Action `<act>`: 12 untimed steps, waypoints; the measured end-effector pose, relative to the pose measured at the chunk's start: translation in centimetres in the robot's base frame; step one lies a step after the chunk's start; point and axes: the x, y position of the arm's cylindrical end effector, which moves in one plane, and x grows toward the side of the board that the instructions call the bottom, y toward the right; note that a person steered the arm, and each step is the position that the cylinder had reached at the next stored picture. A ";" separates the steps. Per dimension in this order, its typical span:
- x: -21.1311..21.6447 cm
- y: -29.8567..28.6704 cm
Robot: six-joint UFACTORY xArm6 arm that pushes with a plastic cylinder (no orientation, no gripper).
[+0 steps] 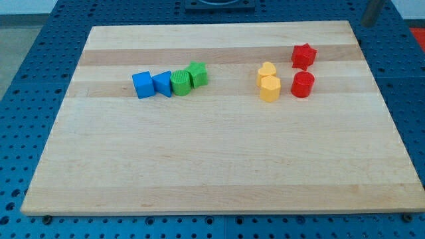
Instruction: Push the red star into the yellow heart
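The red star (303, 56), judged light, rigid and easily slid, is best pushed from its right face toward the yellow heart (266, 70); the tip is off the board at the top right.

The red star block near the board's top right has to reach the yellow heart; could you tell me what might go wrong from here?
1. The yellow heart block touches a yellow hexagonal block, so contact may shove both.
2. The red star block sits just above a red cylinder block; an off-line push could clip it.
3. My tip seems off the wooden board, so its approach is unset.
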 end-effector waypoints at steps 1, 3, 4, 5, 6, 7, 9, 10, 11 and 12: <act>3.3 -4.2; 6.7 -7.0; 6.8 -7.0; 7.3 -8.5; 8.8 -10.8; 8.9 -11.3; 13.2 -18.9; 17.0 -24.3; 19.4 -28.2; 21.2 -31.8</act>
